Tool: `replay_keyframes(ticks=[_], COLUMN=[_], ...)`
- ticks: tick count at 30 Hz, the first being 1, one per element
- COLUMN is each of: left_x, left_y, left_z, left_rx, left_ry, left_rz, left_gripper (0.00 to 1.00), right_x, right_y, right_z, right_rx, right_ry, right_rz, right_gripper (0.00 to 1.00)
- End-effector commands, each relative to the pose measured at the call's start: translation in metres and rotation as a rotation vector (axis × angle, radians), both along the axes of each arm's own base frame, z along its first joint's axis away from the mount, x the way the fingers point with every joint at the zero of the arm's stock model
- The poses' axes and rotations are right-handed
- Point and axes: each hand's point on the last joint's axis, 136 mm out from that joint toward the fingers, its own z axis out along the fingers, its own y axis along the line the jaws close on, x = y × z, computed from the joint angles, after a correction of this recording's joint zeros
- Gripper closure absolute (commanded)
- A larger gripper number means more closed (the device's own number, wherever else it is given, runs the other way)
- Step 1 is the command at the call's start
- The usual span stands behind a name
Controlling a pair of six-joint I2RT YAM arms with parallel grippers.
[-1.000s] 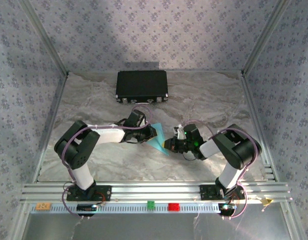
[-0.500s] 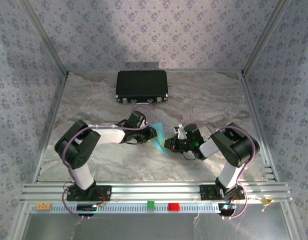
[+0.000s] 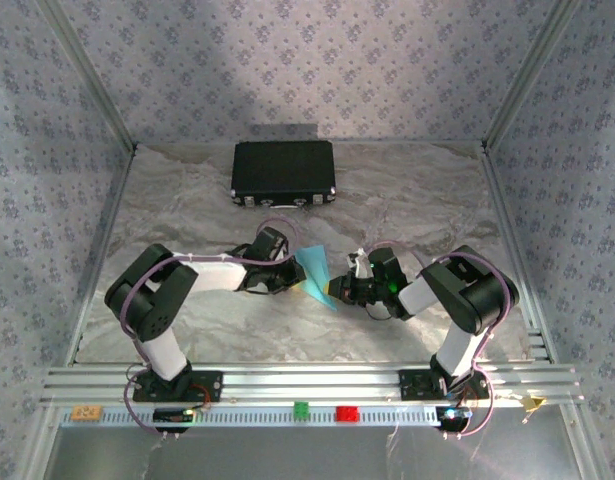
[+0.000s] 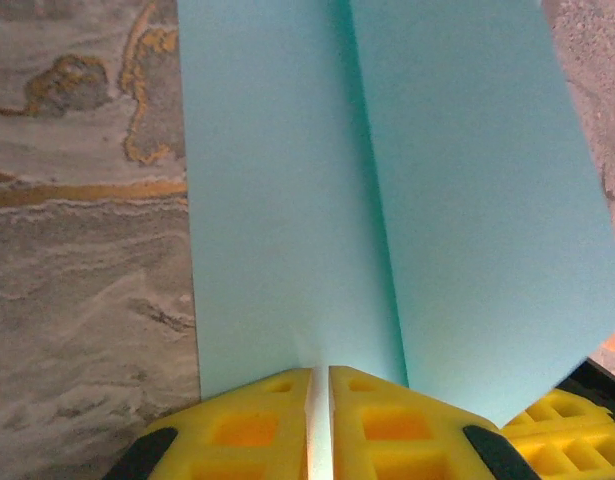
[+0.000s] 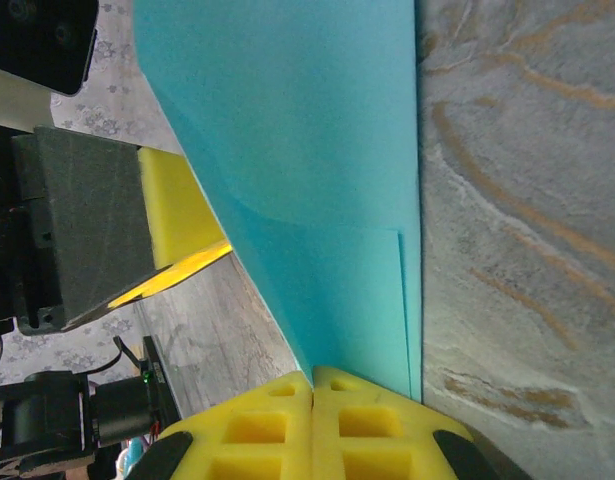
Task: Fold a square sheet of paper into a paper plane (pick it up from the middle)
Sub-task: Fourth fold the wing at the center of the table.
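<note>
The square sheet of paper [image 3: 313, 272] is light blue and folded into a narrow pointed shape with a centre crease, like a paper plane. It stands on edge between both grippers at mid-table. My left gripper [image 3: 292, 272] meets it from the left. In the left wrist view the yellow pads [image 4: 257, 425] of that gripper [image 4: 320, 372] are nearly together, with the paper [image 4: 387, 200] fanning out from the slit. My right gripper [image 3: 335, 290] holds the lower tip. Its jaws [image 5: 314, 375] are shut on the paper [image 5: 317, 150], with a left finger [image 5: 177, 220] beyond.
A black rectangular case [image 3: 284, 172] lies at the back of the marbled table [image 3: 187, 200]. Small green [image 3: 301, 408] and red [image 3: 346, 413] blocks sit on the front rail. Patterned walls and metal frame posts close in the sides.
My left gripper has drawn back a little to the left along the paper, so more blue shows between the grippers. The right arm has stayed put.
</note>
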Motion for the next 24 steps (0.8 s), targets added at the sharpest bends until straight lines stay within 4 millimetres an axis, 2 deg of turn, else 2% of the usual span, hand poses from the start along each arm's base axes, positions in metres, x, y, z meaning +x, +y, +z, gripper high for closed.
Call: replay_keyframes(ticks=[1,9,16,18,21,24], left_x=[-0.011,-0.01,-0.009,-0.008,-0.002,0.004], left_y=[0.014,0.016,0.016,0.013,0.009,0.007], left_z=[-0.018,-0.02,-0.019,-0.014,0.005,0.03], left_rx=[0.082,0.089,0.097,0.078,0.025,-0.019], left_ry=[0.039,0.041,0.037,0.019,-0.031,-0.092], left_rz=[-0.005,-0.01,-0.015,-0.02,-0.011,0.009], left_gripper=[0.87,0.87,0.87,0.86,0.82,0.69], right_x=[0.0,0.0,0.001,-0.001,-0.002,-0.004], right_y=[-0.005,-0.008,-0.006,-0.003,-0.003,-0.004], right_z=[-0.001,-0.005,0.002,0.005,0.004,0.004], right_rx=[0.002,-0.019,-0.006,-0.007,-0.064,-0.17], right_ry=[0.018,0.022,0.011,0.003,-0.029,-0.092], right_rz=[-0.013,-0.016,-0.002,0.014,0.025,0.043], right_gripper=[0.98,0.98,0.98,0.98,0.98,0.98])
